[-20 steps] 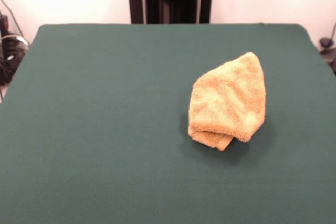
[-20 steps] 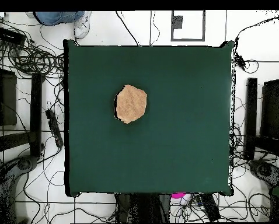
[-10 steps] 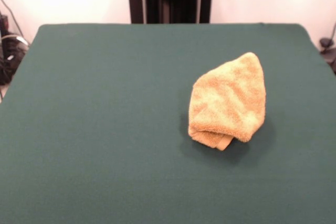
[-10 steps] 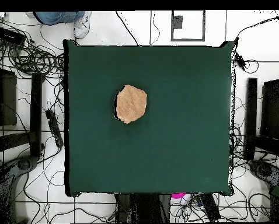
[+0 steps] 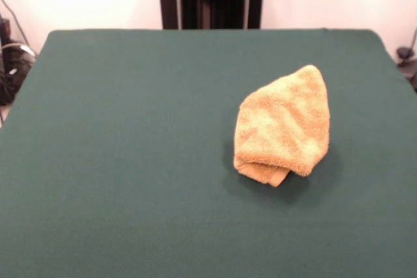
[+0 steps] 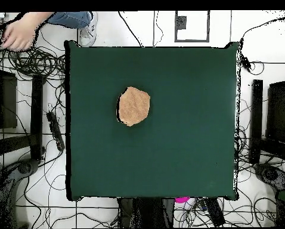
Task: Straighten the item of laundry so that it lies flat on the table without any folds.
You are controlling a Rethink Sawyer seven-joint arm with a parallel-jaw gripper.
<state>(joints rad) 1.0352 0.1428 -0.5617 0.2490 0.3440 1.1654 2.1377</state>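
The item of laundry (image 5: pixel 284 125) is a mustard-yellow fluffy towel, bunched and folded over itself into a rounded lump with a thick fold along its near edge. It rests on the dark green table (image 5: pixel 130 161), right of centre in the front view. From overhead the item of laundry (image 6: pixel 133 106) lies left of centre, in the table's (image 6: pixel 186 143) upper half. Neither view shows the gripper or the arm.
A person's hand (image 6: pixel 18 33) and a leg with a shoe (image 6: pixel 87 28) show at the overhead view's top left, off the table. Tangled cables (image 6: pixel 31 59) and dark equipment (image 6: pixel 5 98) line the floor on both sides of the table.
The towel has not moved. In the overhead view a person's hand has reached in at the top left corner, beside the table.
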